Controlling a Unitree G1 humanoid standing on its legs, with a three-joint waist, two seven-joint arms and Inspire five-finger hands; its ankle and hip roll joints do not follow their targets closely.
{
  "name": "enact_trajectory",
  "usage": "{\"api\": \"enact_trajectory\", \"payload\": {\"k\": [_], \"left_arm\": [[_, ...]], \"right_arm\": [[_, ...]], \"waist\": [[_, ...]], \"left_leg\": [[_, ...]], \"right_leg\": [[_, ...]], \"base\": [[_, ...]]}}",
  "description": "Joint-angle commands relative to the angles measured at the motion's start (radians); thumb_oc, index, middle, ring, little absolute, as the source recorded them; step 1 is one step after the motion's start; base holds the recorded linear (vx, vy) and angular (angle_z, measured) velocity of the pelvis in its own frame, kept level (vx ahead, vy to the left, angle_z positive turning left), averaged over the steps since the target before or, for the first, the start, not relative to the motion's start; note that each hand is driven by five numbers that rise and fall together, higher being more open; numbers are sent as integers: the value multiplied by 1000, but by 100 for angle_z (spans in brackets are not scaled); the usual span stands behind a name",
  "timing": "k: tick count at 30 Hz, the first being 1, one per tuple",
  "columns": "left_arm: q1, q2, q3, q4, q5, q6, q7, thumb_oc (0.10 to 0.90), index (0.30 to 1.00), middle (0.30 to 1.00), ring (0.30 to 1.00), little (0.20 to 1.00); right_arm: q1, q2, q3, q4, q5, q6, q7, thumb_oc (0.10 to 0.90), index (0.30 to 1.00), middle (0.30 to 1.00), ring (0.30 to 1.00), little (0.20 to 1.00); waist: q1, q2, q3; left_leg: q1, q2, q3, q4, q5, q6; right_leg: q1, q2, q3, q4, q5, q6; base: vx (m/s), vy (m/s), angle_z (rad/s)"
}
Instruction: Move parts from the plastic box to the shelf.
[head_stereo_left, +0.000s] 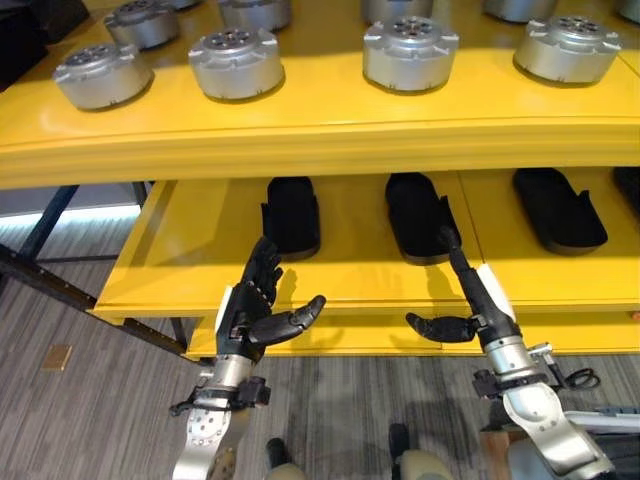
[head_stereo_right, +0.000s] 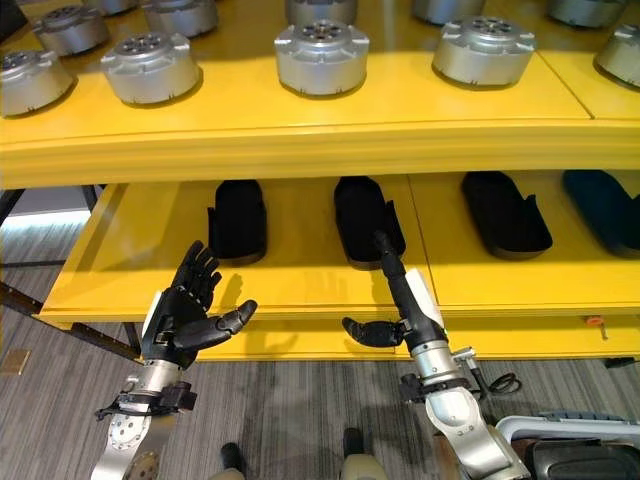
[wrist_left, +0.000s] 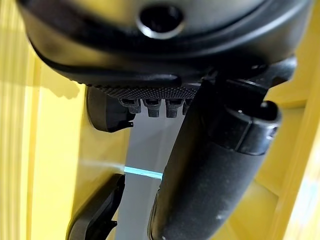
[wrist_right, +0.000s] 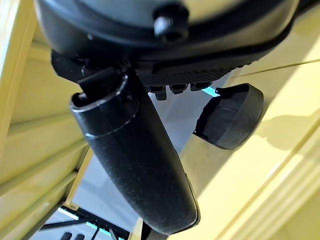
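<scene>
Both hands empty — left hand (head_stereo_left: 262, 318) and right hand (head_stereo_left: 478, 300) fingers straight before the shelf (head_stereo_left: 300, 140).

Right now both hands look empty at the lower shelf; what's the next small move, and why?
Probably draw both arms back. The left hand and right hand are open and hold nothing, and black parts already lie on the lower shelf.

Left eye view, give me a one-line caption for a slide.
Both open robot hands, left and right, raised empty before the lower yellow shelf of black parts, silver round parts above.
</scene>
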Motion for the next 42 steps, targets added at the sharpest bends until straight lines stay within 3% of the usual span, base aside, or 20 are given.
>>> {"api": "enact_trajectory", "payload": {"k": [1, 2, 4, 6, 9, 10, 13, 17, 23, 34, 42], "left_arm": [[-61, 51, 14, -79, -14, -136, -19, 900, 1000, 1000, 1000, 1000], [-54, 51, 10, -85, -8, -138, -12, 900, 1000, 1000, 1000, 1000], [-13, 59, 18, -121, 17, -143, 41, 900, 1000, 1000, 1000, 1000], [18, 72, 42, -153, 10, -135, 44, 900, 1000, 1000, 1000, 1000], [18, 85, 62, -152, -6, -123, 19, 900, 1000, 1000, 1000, 1000], [26, 90, 67, -143, -37, -131, -22, 900, 1000, 1000, 1000, 1000], [25, 94, 58, -131, -46, -144, -41, 900, 1000, 1000, 1000, 1000], [16, 99, 41, -131, -70, -131, -57, 900, 1000, 1000, 1000, 1000], [30, 107, 35, -144, -93, -104, -100, 900, 1000, 1000, 1000, 1000], [6, 112, 14, -135, -105, -60, -138, 900, 1000, 1000, 1000, 1000], [1, 116, 12, -140, -187, -39, -211, 900, 1000, 1000, 1000, 1000]], "right_arm": [[-91, 28, -44, -122, -68, -139, -136, 900, 1000, 1000, 1000, 1000], [-94, 27, -42, -115, -71, -143, -147, 900, 1000, 1000, 1000, 1000], [-107, 19, -35, -106, -74, -168, -155, 900, 1000, 1000, 1000, 1000], [-126, 4, -38, -106, -63, -157, -185, 900, 1000, 1000, 1000, 1000], [-131, 10, -62, -93, -80, -135, -265, 900, 1000, 1000, 1000, 1000], [-123, 26, -92, -74, -102, -125, -365, 900, 1000, 1000, 1000, 1000], [-126, 45, -119, -58, -130, -127, -425, 900, 1000, 1000, 1000, 1000], [-156, 60, -147, -40, -147, -72, -512, 900, 1000, 1000, 1000, 1000], [-184, 75, -179, 40, -46, -56, -477, 900, 1000, 1000, 1000, 1000], [-303, 53, -146, 211, -23, -36, -439, 900, 1000, 1000, 1000, 1000], [-372, 4, -150, 314, 9, -20, -315, 900, 1000, 1000, 1000, 1000]], "waist": [[-15, -75, -66], [-10, -75, -67], [27, -71, -71], [52, -72, -70], [55, -66, -75], [55, -64, -79], [54, -59, -79], [56, -46, -78], [71, -43, -79], [111, -30, -63], [125, -5, -43]], "left_leg": [[91, -72, -22, 32, -222, -135], [95, -92, -41, 34, -242, -127], [81, -170, -226, 14, -274, -100], [78, -207, -311, 1, -297, -85], [91, -210, -301, -32, -294, -83], [101, -204, -296, -56, -284, -84], [98, -201, -292, -62, -281, -84], [103, -200, -285, -74, -287, -85], [110, -196, -286, -76, -289, -86], [92, -188, -313, -64, -278, -94], [81, -185, -328, -59, -268, -105]], "right_leg": [[116, 20, -18, -82, 10, -8], [116, 21, -3, -82, 11, -7], [110, 34, 97, -93, 25, -7], [113, 40, 152, -103, 33, -3], [114, 43, 150, -104, 32, 5], [113, 41, 141, -99, 28, 8], [110, 39, 135, -94, 24, 8], [112, 31, 121, -107, 20, 8], [123, 28, 100, -110, 13, 3], [105, 27, 56, -74, -9, -14], [86, 19, 35, -48, -17, -18]], "base": [[62, -32, 22], [93, 6, -18], [121, 28, -41], [86, 13, -97], [41, 21, -145], [61, 40, -1], [36, 43, 26], [31, 24, 5], [59, -38, 12], [23, -49, 7], [7, -11, 7]]}}
